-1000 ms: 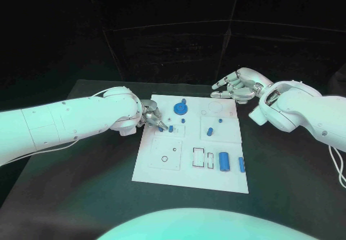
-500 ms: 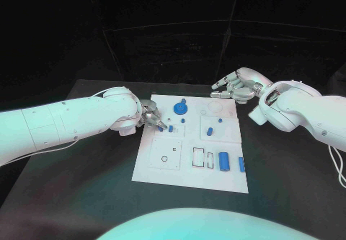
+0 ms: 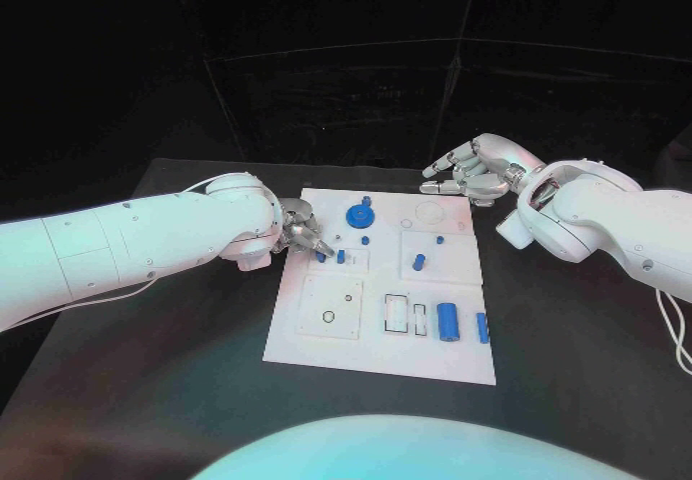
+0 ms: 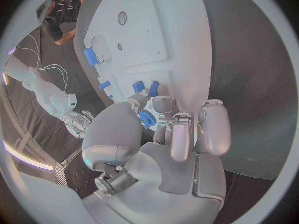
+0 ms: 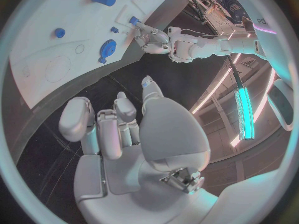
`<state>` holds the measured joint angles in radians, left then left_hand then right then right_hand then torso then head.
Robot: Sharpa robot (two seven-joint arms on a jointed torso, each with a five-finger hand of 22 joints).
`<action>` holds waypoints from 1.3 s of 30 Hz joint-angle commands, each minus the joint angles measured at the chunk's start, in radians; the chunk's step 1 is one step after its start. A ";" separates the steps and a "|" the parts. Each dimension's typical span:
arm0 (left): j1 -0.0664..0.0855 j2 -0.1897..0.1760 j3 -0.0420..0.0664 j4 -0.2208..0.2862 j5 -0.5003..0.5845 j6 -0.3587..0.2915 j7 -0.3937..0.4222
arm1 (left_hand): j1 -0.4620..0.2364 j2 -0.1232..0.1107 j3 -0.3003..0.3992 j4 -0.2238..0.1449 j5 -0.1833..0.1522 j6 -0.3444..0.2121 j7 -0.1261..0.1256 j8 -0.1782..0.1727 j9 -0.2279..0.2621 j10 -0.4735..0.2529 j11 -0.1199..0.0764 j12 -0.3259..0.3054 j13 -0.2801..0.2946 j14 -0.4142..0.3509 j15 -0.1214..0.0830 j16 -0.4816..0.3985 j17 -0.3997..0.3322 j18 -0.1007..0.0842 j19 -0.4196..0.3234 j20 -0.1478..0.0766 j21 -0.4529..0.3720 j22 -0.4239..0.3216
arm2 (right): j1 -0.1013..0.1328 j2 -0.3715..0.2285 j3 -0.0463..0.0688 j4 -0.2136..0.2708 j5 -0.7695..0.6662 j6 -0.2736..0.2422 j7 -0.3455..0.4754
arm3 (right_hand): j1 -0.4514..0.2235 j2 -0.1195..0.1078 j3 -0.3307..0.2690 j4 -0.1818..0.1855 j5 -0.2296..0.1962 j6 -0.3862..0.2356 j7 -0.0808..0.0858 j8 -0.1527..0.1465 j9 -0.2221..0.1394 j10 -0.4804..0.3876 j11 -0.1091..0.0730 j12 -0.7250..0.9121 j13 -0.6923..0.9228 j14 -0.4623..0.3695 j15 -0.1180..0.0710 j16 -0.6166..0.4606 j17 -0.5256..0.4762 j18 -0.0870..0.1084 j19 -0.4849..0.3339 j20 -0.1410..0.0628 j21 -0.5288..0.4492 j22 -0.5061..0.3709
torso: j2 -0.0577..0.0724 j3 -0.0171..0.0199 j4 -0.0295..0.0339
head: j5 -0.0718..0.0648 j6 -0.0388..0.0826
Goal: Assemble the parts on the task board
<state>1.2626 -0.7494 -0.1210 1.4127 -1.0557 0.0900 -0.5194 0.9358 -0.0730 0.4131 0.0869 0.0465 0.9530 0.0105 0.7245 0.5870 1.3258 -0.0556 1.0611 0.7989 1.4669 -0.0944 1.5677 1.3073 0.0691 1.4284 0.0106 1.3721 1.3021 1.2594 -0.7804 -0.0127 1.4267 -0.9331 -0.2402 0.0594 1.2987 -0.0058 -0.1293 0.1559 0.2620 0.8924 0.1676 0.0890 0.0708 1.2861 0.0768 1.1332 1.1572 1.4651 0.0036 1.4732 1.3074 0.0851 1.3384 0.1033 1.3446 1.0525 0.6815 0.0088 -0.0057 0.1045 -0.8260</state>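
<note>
The white task board (image 3: 378,330) lies in the middle of the table. My left hand (image 3: 300,232) is at the board's left edge and pinches a small blue part (image 4: 146,118) between thumb and a finger, low over the board. Next to it a blue peg (image 3: 340,256) stands in the board. A blue gear (image 3: 359,214) sits near the far edge, also seen as the blue gear (image 5: 107,48). A blue cylinder (image 3: 449,321) and a thin blue piece (image 3: 482,328) lie at the near right. My right hand (image 3: 473,170) hovers past the far right corner, fingers curled, holding nothing.
More small blue parts (image 3: 420,263) sit in the board's right half. Rectangular slots (image 3: 397,312) and a round hole (image 3: 329,318) show in the near half. Black table (image 3: 159,350) surrounds the board on all sides.
</note>
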 commanded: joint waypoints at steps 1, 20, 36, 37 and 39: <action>0.001 0.001 0.000 0.003 -0.002 0.006 -0.005 | -0.010 0.000 -0.001 0.006 0.003 0.008 0.001 0.007 0.001 0.007 0.002 0.004 0.001 0.104 -0.009 0.003 0.263 -0.006 0.006 -0.001 0.004 0.001 | 0.002 0.001 0.000 0.001 -0.001 0.005 0.008 | 0.005 0.008 -0.006 0.000 -0.001 0.000 -0.001 0.005 0.001 -0.005 0.001 -0.004 -0.001 0.064 -0.005 -0.005 0.090 0.013 -0.006 0.001 -0.004 -0.002 | 0.000 0.0002 0.0004 | 0.000 0.000; 0.002 -0.034 0.003 0.022 0.003 -0.053 0.005 | -0.081 -0.012 -0.085 0.059 0.003 0.010 -0.001 0.012 0.003 0.008 0.000 0.002 -0.004 0.104 -0.011 0.003 0.263 -0.005 0.005 -0.002 0.001 0.000 | 0.002 0.002 0.000 -0.002 -0.001 0.005 0.009 | 0.004 0.009 -0.007 0.001 -0.001 0.000 -0.001 0.006 0.001 -0.005 0.001 -0.004 -0.001 0.064 -0.005 -0.005 0.091 0.013 -0.006 0.001 -0.004 -0.001 | 0.000 -0.0007 0.0011 | -0.001 0.001; 0.013 -0.015 0.002 -0.014 0.288 -0.302 0.459 | 0.227 0.000 -0.050 -0.069 0.000 -0.328 0.169 -0.160 -0.125 -0.525 0.168 -0.356 -0.341 -0.391 0.136 -0.680 -0.605 0.093 -0.473 0.114 -0.683 -0.659 | 0.002 0.003 0.000 -0.008 -0.001 0.002 0.009 | 0.003 0.010 -0.010 0.003 -0.001 0.000 -0.001 0.006 0.001 -0.006 0.001 -0.005 -0.003 0.064 -0.005 -0.006 0.089 0.014 -0.007 0.001 -0.005 -0.004 | 0.000 -0.0003 0.0008 | -0.008 0.014; 0.013 -0.005 0.001 -0.023 0.281 -0.318 0.502 | 0.253 -0.005 -0.041 -0.084 0.001 -0.330 0.171 -0.169 -0.137 -0.537 0.171 -0.369 -0.353 -0.405 0.140 -0.696 -0.617 0.093 -0.483 0.119 -0.701 -0.671 | 0.002 0.004 0.000 -0.009 -0.001 0.002 0.009 | 0.003 0.010 -0.010 0.003 -0.001 0.000 -0.001 0.006 0.001 -0.006 0.001 -0.005 -0.003 0.064 -0.005 -0.006 0.089 0.014 -0.007 0.001 -0.005 -0.004 | 0.000 -0.0002 0.0007 | -0.009 0.014; 0.012 0.012 0.001 -0.039 0.237 -0.333 0.553 | 0.296 -0.014 -0.024 -0.112 0.004 -0.319 0.177 -0.186 -0.162 -0.552 0.178 -0.395 -0.381 -0.415 0.144 -0.719 -0.638 0.097 -0.487 0.128 -0.728 -0.690 | 0.002 0.006 0.000 -0.010 -0.001 0.002 0.010 | 0.003 0.010 -0.010 0.003 -0.001 0.000 -0.001 0.006 0.001 -0.006 0.001 -0.006 -0.004 0.064 -0.005 -0.006 0.088 0.014 -0.007 0.001 -0.005 -0.004 | 0.000 -0.0002 -0.0005 | -0.011 0.017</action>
<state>1.2736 -0.7417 -0.1203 1.3817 -0.8414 -0.1537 -0.1689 1.2229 -0.0853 0.3859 -0.0187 0.0502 0.6295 0.1768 0.5403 0.4269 0.7790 0.1199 0.6694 0.4214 1.0582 0.0497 0.8540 0.6733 0.1624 0.9439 0.1371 0.6486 0.6147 1.2594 -0.7762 -0.0128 1.4167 -0.9332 -0.2400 0.0597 1.2989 -0.0059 -0.1319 0.1586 0.2620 0.8924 0.1676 0.0890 0.0708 1.2861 0.0768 1.1332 1.1551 1.4651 0.0036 1.4732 1.3080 0.0851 1.3384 0.1033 1.3446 1.0496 0.6812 0.0086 -0.0048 0.0955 -0.8114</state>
